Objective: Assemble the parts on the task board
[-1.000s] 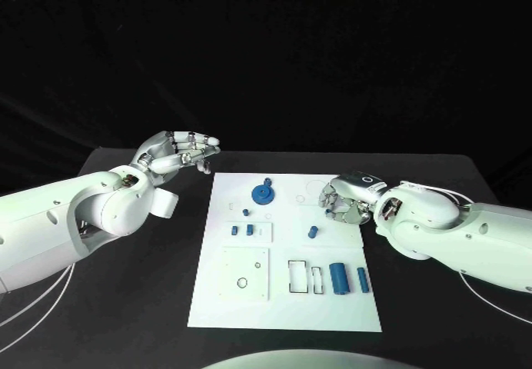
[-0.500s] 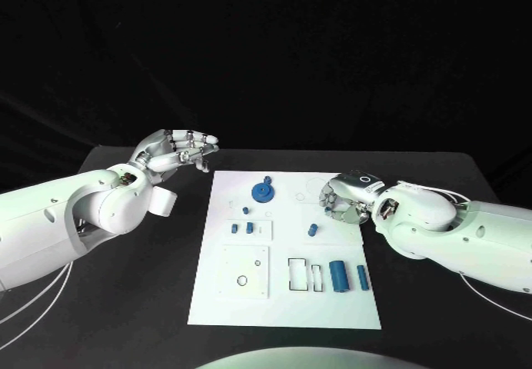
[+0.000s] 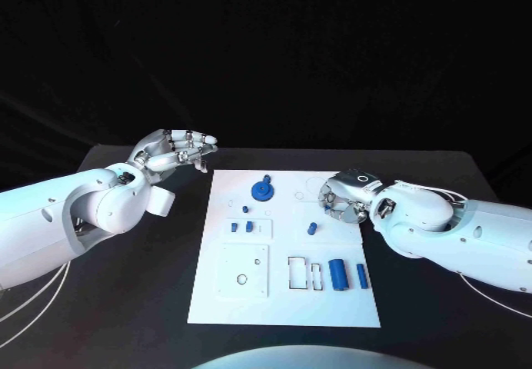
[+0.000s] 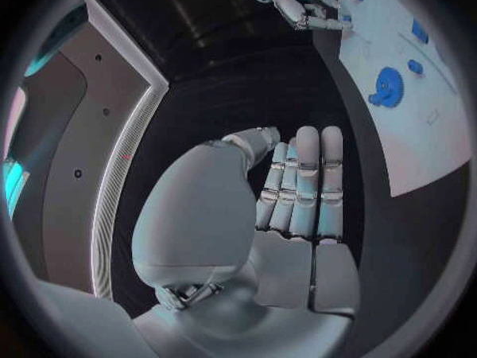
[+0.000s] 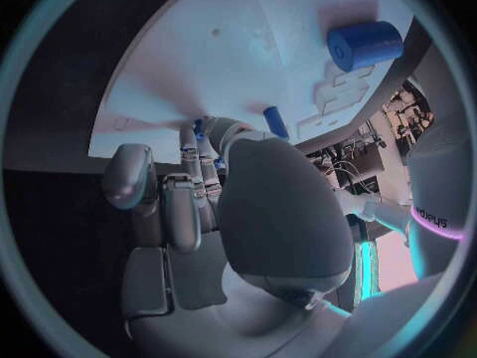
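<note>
The white task board [image 3: 290, 307] lies in the middle of the table. On it are a blue gear [image 3: 263, 192], two small blue pegs [image 3: 242, 227], a small blue piece [image 3: 313, 228] and two blue cylinders [image 3: 337, 275] at the near right. My left hand [image 3: 177, 150] hangs raised off the board's far left corner, fingers loosely bent and side by side [image 4: 298, 191], holding nothing. My right hand [image 3: 344, 198] hovers at the board's right edge with fingers curled [image 5: 184, 199]. Bits of blue show between its thumb and fingers; whether that is a held part I cannot tell.
The black table [image 3: 133, 307] runs round the board on every side. A raised white square plate [image 3: 244, 269] with holes and a rectangular slot [image 3: 299, 274] sit on the board's near half. The left wrist view shows the gear [image 4: 385, 86] and my right hand [image 4: 298, 4].
My right hand has stayed in place at the board's right edge. My left hand has stayed where it was.
</note>
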You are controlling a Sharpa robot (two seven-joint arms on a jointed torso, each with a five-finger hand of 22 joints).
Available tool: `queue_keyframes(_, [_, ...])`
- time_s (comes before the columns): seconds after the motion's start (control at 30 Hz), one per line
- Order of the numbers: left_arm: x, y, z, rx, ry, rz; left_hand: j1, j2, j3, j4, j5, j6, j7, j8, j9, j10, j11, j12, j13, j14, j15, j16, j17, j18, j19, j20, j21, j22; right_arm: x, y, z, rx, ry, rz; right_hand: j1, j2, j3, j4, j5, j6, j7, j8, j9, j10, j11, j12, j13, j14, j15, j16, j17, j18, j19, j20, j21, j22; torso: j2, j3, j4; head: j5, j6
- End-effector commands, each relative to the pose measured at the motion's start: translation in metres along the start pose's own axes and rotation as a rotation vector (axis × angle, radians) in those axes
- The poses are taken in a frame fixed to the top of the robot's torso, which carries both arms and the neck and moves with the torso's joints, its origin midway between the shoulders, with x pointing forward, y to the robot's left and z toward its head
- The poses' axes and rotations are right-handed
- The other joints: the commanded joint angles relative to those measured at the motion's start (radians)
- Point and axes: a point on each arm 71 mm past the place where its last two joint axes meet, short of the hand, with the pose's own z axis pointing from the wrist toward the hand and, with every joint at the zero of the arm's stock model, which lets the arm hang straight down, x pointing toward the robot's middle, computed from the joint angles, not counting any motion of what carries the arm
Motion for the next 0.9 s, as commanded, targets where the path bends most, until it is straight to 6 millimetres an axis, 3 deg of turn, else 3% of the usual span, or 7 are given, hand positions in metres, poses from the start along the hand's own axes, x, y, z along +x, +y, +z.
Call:
queue_keyframes(0.03, [0.002,-0.001,0.0,0.001,0.024,0.004,-0.01,-0.003,-0.002,-0.005,-0.003,-0.007,0.003,0.006,0.0,-0.006,0.001,0.006,-0.002,-0.005,0.004,-0.003,-0.001,0.013,-0.009,-0.001,-0.005,-0.001,0.013,-0.001,-0.002,0.026,0.072,-0.031,0.009,0.016,0.017,-0.015,0.003,0.01,0.001,0.003,0.002,0.01,-0.002,0.004,0.004,0.059,-0.007,0.006,0.015,-0.012,0.003,-0.005,0.006,0.005,0.0,-0.0003,-0.0001,0.0,-0.001])
queue_keyframes(0.2, [0.003,-0.001,0.0,-0.002,0.027,0.008,-0.01,-0.003,-0.001,-0.007,-0.003,-0.008,0.003,0.006,0.0,-0.007,0.002,0.006,-0.002,-0.005,0.004,-0.005,-0.001,0.013,-0.009,0.0,-0.006,-0.001,0.013,0.001,-0.001,0.034,0.048,-0.044,0.011,0.027,0.069,-0.072,0.004,0.02,0.0,0.009,0.013,0.034,-0.004,0.006,0.014,0.06,-0.011,0.01,0.019,-0.013,0.003,-0.011,0.024,0.025,-0.001,-0.0003,0.0005,-0.001,-0.003])
queue_keyframes(0.43, [0.003,-0.001,0.0,-0.005,0.031,0.013,-0.01,-0.003,-0.001,-0.007,-0.003,-0.008,0.003,0.006,0.0,-0.007,0.002,0.006,-0.002,-0.005,0.004,-0.005,-0.001,0.013,-0.009,0.0,-0.006,-0.001,0.009,0.005,-0.001,0.039,-0.005,-0.05,-0.022,0.026,0.115,-0.119,0.002,0.03,-0.004,0.014,0.024,0.052,-0.009,0.003,0.027,0.06,-0.015,0.012,0.019,-0.015,0.002,-0.015,0.041,0.045,-0.001,-0.0007,0.0001,-0.002,-0.002])
queue_keyframes(0.9, [0.004,0.0,0.0,-0.008,0.035,0.015,-0.01,-0.003,-0.001,-0.009,-0.003,-0.011,0.004,0.007,-0.001,-0.009,0.003,0.006,-0.002,-0.005,0.005,-0.007,-0.003,0.013,-0.009,0.0,-0.007,-0.002,0.001,0.009,-0.007,0.038,-0.065,-0.04,-0.048,0.022,0.14,-0.152,0.001,0.04,-0.008,0.017,0.032,0.068,-0.014,0.004,0.04,0.061,-0.019,0.015,0.02,-0.017,0.006,-0.019,0.059,0.061,-0.001,-0.0004,0.0002,-0.005,-0.003])
